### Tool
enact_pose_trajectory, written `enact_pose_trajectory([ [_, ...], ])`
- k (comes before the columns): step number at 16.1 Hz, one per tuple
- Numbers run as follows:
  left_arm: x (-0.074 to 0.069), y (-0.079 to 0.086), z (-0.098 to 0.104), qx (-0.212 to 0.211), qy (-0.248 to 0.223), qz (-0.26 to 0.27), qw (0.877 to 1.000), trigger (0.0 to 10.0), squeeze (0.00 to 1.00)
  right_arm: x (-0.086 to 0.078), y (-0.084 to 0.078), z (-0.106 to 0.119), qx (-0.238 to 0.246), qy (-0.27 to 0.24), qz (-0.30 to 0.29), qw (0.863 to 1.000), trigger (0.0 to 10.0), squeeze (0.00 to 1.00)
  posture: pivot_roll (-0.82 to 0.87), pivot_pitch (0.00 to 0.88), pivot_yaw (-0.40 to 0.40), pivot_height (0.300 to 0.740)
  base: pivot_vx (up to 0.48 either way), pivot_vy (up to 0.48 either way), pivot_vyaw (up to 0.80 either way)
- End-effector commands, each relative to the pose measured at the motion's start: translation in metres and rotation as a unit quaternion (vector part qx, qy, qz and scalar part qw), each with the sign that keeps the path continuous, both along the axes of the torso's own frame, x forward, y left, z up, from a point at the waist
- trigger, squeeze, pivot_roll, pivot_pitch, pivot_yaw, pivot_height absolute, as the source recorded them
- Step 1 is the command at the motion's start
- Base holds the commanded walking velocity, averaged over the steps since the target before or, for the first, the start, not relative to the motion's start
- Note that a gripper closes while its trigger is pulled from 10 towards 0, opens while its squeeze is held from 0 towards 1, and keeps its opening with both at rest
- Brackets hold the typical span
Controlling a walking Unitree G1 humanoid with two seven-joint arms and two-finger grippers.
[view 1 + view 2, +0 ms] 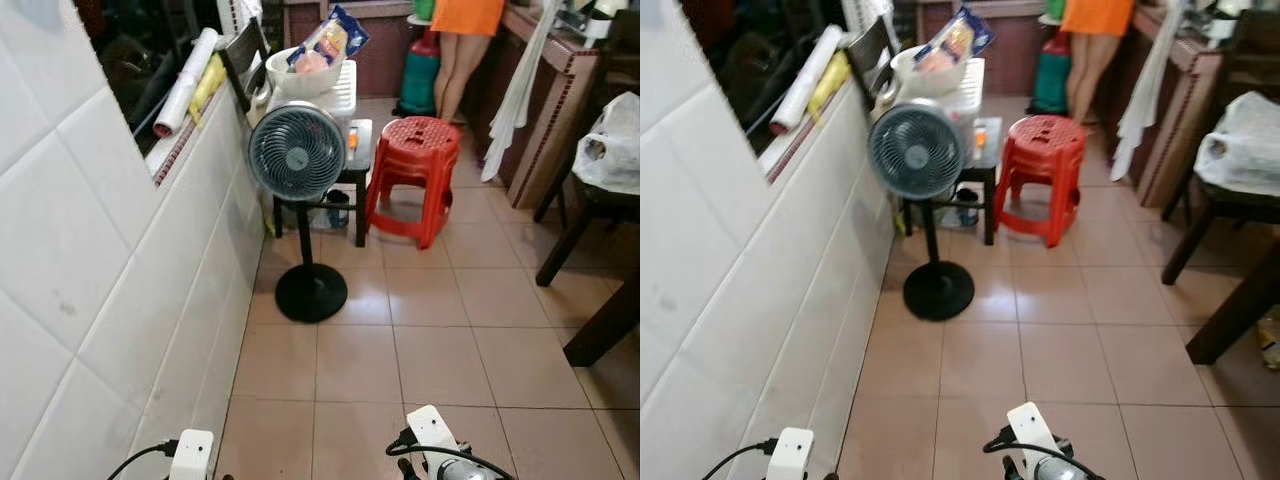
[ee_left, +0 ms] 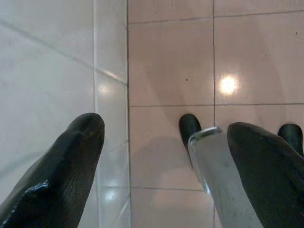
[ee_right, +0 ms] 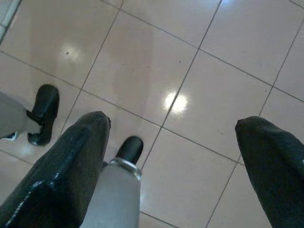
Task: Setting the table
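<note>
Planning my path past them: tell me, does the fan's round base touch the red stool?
Apart. Left eye view shows bare floor tiles between the fan base and the red stool.

- White tiled wall [image 1: 90, 300] along the left.
- Pinkish floor tiles [image 1: 430, 350], glossy with lamp glare.
- Black pedestal fan [image 1: 297, 152] near the wall.
- Red plastic stools [image 1: 412, 172], stacked beside it.

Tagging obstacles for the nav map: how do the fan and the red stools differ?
The fan is grey with a round grille on one thin black pole and a round base; the red stools are plastic, stacked, on splayed legs. The fan stands taller and closer to the white tiled wall; the stools sit lower, further right. Both stand upright on the tiled floor, flanking a small black table.
</note>
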State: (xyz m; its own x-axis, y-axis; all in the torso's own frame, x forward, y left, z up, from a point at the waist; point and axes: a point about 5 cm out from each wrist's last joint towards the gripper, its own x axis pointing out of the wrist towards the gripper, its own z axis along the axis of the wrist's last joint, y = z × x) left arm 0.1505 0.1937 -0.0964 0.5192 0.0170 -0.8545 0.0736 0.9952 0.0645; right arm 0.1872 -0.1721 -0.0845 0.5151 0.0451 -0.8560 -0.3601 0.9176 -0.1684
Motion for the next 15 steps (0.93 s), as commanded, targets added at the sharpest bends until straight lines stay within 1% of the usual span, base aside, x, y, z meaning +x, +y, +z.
enact_pose_trajectory([
  [1,0.0026,0.0033,0.0016,0.001,-0.005,0.0,1.0,10.0,0.0,0.0038,0.0005,0.0018,-0.002,-0.006,0.003,1.0,10.0,0.0,-0.05,0.012,0.078,0.74,0.334,0.0,0.0],
  [10,0.0031,0.0011,0.0014,0.0,-0.003,-0.005,1.0,10.0,0.0,0.0066,0.0021,0.0033,-0.005,-0.012,0.019,1.0,10.0,0.0,-0.06,0.012,0.086,0.74,0.339,0.0,0.0],
  [13,0.0045,0.0007,0.0018,0.0,-0.004,-0.006,1.0,10.0,0.0,0.0074,0.0013,0.0039,-0.007,-0.014,0.026,1.0,10.0,0.0,-0.06,0.011,0.086,0.74,0.32,0.244,0.0],
  [15,0.0034,0.0013,0.0012,0.004,0.001,0.0,1.0,10.0,0.0,0.0073,0.0009,0.0038,-0.008,-0.013,0.028,0.999,10.0,0.0,-0.06,0.012,0.084,0.74,0.0,0.12,0.0],
])
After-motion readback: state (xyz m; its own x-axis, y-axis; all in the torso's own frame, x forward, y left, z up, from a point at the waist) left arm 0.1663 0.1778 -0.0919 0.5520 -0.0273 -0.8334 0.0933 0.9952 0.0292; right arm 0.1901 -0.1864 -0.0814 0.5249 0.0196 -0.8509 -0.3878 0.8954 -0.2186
